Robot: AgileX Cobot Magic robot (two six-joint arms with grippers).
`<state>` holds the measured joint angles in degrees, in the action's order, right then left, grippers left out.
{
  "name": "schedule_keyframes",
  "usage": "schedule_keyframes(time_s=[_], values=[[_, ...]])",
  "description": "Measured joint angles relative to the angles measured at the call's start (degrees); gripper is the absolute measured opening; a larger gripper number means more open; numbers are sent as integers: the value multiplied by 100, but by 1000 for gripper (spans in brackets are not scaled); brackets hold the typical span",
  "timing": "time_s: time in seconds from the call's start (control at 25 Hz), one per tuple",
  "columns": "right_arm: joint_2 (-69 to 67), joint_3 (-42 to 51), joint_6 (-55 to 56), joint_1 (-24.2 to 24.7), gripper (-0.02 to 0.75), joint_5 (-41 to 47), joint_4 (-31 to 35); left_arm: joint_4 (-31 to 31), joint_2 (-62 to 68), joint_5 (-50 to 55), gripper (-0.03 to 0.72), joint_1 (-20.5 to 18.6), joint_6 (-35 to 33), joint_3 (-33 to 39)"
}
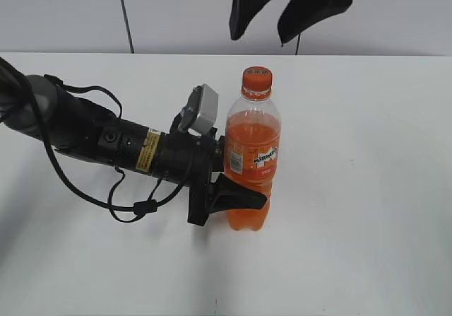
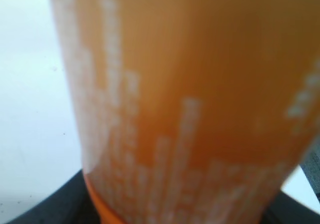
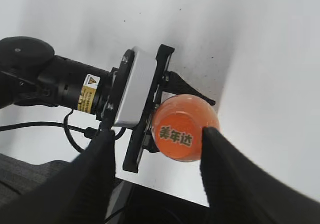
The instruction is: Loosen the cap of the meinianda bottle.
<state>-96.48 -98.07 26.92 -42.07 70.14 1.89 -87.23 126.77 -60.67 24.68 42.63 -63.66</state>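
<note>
Left claw [image 1: 236,189] clamps the upright meinianda bottle [image 1: 252,153].
Right claw [image 3: 157,171] hangs spread apart above the orange cap [image 3: 176,134].

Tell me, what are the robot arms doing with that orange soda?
The left claw is squeezing the meinianda bottle around its lower body, so it stands upright on the white table. The right claw hangs open above the orange cap, one finger on each side, not touching it. The cap is on the bottle, so no twisting has begun.
</note>
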Motion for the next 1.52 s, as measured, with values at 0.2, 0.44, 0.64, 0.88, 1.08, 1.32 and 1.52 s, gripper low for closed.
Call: schedule_keyframes(time_s=[0.2,0.44,0.64,0.88,1.08,1.32,1.52], values=[[-123,0,20,0,408,0,-66,0,0,12,399,0,11,0],[-361,0,27,0,408,0,-66,0,0,12,399,0,17,0],[-393,32,27,0,408,-6,-84,0,0,16,399,0,22,0],[-393,191,27,0,408,-1,-89,0,0,16,399,0,22,0],[-393,208,27,0,408,-1,-102,0,0,16,399,0,28,0],[-398,335,27,0,408,-1,-107,0,0,16,399,0,32,0],[-398,341,27,0,408,-1,-102,0,0,16,399,0,34,0]])
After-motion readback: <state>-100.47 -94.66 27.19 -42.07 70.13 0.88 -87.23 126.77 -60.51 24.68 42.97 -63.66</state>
